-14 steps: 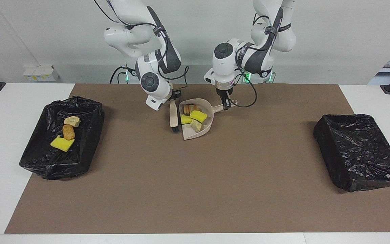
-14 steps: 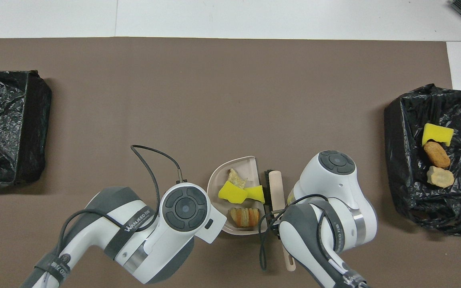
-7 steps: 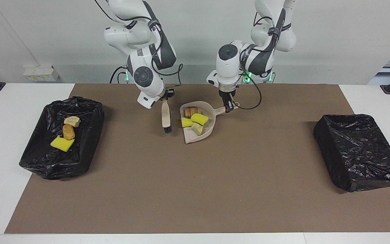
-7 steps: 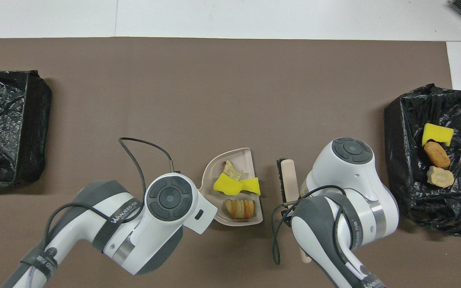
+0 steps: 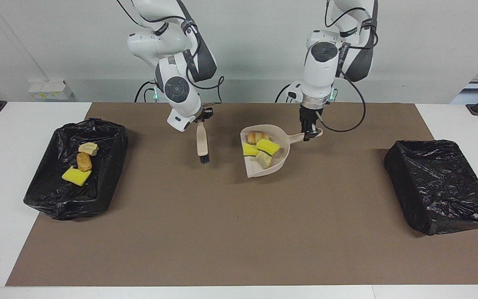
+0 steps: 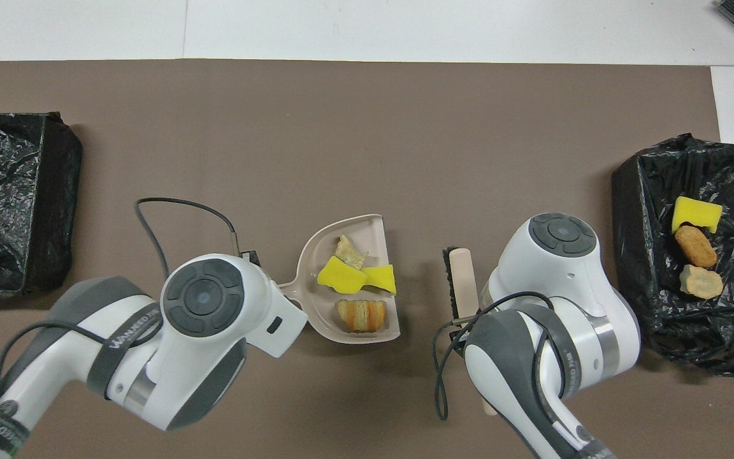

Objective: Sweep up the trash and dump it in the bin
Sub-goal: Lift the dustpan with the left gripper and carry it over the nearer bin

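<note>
The beige dustpan (image 5: 278, 164) (image 6: 316, 242) hangs a little above the brown mat, carrying several pieces of trash (image 5: 266, 146) (image 6: 341, 277): yellow sponge chunks and bread-like lumps. My left gripper (image 5: 310, 133) is shut on the end of its handle; in the overhead view the wrist hides the fingers. My right gripper (image 5: 201, 120) is shut on the handle of the beige hand brush (image 5: 202, 143) (image 6: 464, 280), which hangs bristles down over the mat, apart from the pan. Three more scraps (image 5: 84, 162) (image 6: 695, 245) lie in the black-lined bin (image 5: 110, 166) (image 6: 634, 191) at the right arm's end.
A second black-lined bin (image 5: 442, 187) (image 6: 16, 191) stands at the left arm's end of the table with nothing showing in it. The brown mat (image 5: 230, 232) covers most of the white table. A cable loops from the left wrist beside the pan handle.
My left gripper has lifted the loaded dustpan and carried it toward the left arm's end. My right gripper has raised the brush and drawn it away from the pan toward the right arm's end.
</note>
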{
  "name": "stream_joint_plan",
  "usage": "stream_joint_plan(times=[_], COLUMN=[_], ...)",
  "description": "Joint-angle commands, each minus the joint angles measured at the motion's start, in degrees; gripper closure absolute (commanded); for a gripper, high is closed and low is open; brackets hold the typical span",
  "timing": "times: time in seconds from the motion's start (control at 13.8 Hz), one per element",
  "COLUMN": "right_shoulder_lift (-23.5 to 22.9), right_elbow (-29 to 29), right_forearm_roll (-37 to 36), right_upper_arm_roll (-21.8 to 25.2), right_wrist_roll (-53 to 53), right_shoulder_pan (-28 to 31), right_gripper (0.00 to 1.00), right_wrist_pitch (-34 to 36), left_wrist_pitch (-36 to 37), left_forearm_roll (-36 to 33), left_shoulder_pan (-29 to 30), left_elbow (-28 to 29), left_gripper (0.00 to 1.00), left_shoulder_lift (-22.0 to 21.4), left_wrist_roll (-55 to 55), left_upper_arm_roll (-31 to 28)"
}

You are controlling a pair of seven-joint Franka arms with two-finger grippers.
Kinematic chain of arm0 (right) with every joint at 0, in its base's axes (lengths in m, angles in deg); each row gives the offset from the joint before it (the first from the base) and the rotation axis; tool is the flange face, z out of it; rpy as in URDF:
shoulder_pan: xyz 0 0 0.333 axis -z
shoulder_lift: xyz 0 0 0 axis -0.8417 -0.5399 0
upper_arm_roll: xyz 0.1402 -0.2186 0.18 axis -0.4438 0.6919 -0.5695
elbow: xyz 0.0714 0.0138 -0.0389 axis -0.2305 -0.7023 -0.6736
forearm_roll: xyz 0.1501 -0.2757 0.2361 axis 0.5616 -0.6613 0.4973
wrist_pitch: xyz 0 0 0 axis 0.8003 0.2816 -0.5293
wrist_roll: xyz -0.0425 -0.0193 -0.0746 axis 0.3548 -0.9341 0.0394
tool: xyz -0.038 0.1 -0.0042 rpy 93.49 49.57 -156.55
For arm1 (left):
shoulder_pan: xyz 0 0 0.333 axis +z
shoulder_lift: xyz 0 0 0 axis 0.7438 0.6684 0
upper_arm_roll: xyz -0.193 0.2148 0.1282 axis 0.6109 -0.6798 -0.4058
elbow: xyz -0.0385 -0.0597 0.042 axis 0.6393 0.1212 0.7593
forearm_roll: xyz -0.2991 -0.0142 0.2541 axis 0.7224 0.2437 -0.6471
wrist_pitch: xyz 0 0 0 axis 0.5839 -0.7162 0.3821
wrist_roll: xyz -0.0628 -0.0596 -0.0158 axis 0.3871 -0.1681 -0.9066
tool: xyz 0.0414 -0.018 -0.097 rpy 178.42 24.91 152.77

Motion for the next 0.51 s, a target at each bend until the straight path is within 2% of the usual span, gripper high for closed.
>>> stream_joint_plan(times=[0.0, 0.22, 0.44], right_shoulder_lift=[-0.54, -0.63, -2.38], right_elbow=[2.11, 2.03, 1.94], right_forearm_roll=[-0.06, 2.13, 4.68], right_upper_arm_roll=[-0.76, -0.76, -0.85], right_wrist_roll=[-7.05, -10.76, -14.71], right_shoulder_pan=[-4.09, -8.75, -14.64], right_gripper=[1.0, 1.0, 1.0], right_wrist_pitch=[0.21, 0.56, 0.04], left_wrist_pitch=[4.76, 8.28, 8.29], left_forearm_roll=[-0.48, -0.31, -0.31], left_shoulder_pan=[8.46, 17.16, 26.3], left_elbow=[-4.44, -9.29, -12.71], left_gripper=[1.0, 1.0, 1.0], left_shoulder_lift=[-1.01, -0.22, 1.27], left_wrist_roll=[9.72, 15.53, 21.77], left_upper_arm_roll=[0.28, 0.19, 0.1])
